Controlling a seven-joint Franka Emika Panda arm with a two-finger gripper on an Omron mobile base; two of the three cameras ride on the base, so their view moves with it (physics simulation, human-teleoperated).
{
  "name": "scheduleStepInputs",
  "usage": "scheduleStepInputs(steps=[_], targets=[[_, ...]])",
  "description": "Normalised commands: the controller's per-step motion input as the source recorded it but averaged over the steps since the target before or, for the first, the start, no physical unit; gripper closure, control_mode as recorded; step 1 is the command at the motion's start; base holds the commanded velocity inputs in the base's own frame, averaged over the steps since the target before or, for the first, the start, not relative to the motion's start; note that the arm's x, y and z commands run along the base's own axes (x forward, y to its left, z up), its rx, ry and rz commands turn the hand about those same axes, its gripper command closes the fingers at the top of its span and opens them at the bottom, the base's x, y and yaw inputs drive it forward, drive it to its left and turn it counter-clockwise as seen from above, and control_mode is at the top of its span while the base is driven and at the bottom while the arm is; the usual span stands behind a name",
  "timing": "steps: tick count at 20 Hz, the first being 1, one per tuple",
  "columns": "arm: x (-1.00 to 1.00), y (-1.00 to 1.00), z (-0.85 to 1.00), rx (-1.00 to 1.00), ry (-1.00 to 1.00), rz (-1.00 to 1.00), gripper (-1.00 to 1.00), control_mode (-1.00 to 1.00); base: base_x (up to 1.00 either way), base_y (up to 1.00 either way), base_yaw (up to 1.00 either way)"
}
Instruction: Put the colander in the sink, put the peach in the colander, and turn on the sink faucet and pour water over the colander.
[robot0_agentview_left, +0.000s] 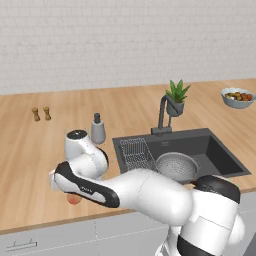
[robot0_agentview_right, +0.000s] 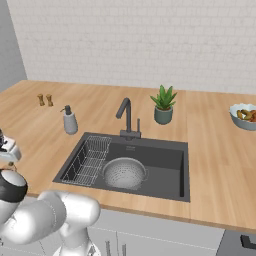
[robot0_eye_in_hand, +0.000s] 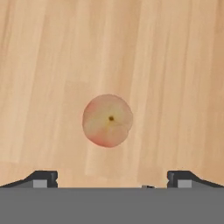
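Observation:
The peach, orange-red with a paler top, lies on the wooden counter straight below my gripper. The gripper is open, its two dark fingertips standing wide apart on either side with nothing between them. In the left base view the peach peeks out under my forearm near the counter's front edge, left of the sink. The grey perforated colander sits upright in the dark sink. The dark gooseneck sink faucet stands behind the basin; no water shows.
A wire rack lines the sink's left side. A grey soap bottle stands left of the sink. Behind it are a potted plant, a fruit bowl and two small shakers.

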Motion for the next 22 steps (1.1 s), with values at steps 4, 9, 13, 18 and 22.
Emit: scheduleStepInputs(steps=[4,9,13,18,22], targets=[[0.27,0.68,-0.36,-0.11,0.0,0.0,-1.0,-1.0,0.0,0.0,0.0],[0.26,0.39,-0.22,-0.09,0.0,0.0,-1.0,-1.0,0.0,0.0,0.0],[0.04,0.02,-0.01,-0.07,0.0,0.0,-1.0,-1.0,0.0,0.0,0.0],[0.0,-0.01,0.0,-0.08,0.0,0.0,-1.0,-1.0,0.0,0.0,0.0],[0.0,-0.23,-0.08,-0.1,0.0,0.0,-1.0,-1.0,0.0,0.0,0.0]])
